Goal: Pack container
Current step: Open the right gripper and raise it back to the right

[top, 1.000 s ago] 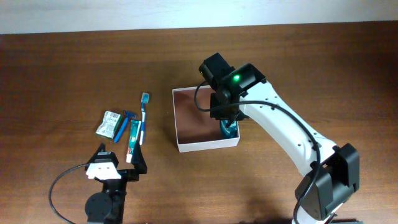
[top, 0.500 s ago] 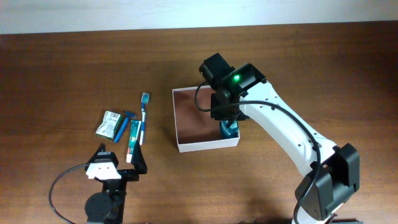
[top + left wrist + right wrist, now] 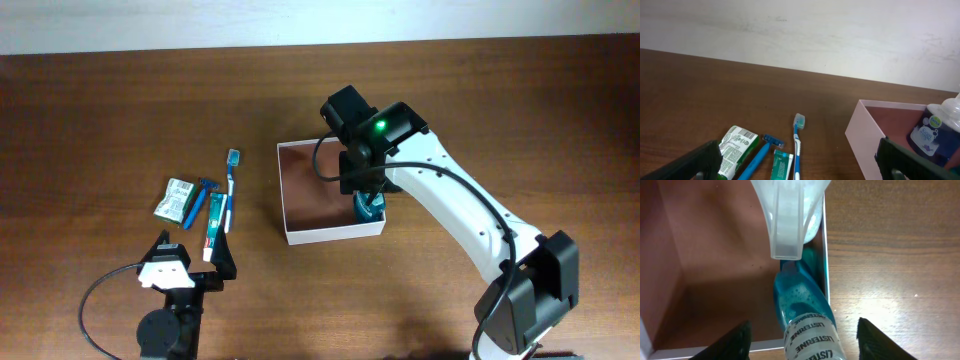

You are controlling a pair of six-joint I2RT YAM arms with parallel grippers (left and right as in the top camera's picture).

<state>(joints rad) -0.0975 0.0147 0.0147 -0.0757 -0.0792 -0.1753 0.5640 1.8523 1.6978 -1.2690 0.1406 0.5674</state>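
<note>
Fingers (image 3: pixel 734 341) of right gripper (image 3: pixel 804 330) spread wide, clear of mouthwash bottle (image 3: pixel 800 300); left gripper (image 3: pixel 797 155) spread, empty. Container (image 3: pixel 330 234) likely light, stiff cardboard; pinch a wall.

Right arm (image 3: pixel 455 205) is showing a white shell with black joints. A green light (image 3: pixel 380 126) is glowing just behind the right claw (image 3: pixel 802 340); a black cable (image 3: pixel 440 176) is trailing back from there. Left arm (image 3: pixel 170 315) is showing black, with a white block (image 3: pixel 165 268) sitting just behind the left claw (image 3: pixel 800 167).

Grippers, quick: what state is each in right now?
Left gripper: open, empty.
Right gripper: open, a finger on either side of the bottle in the container.
</note>
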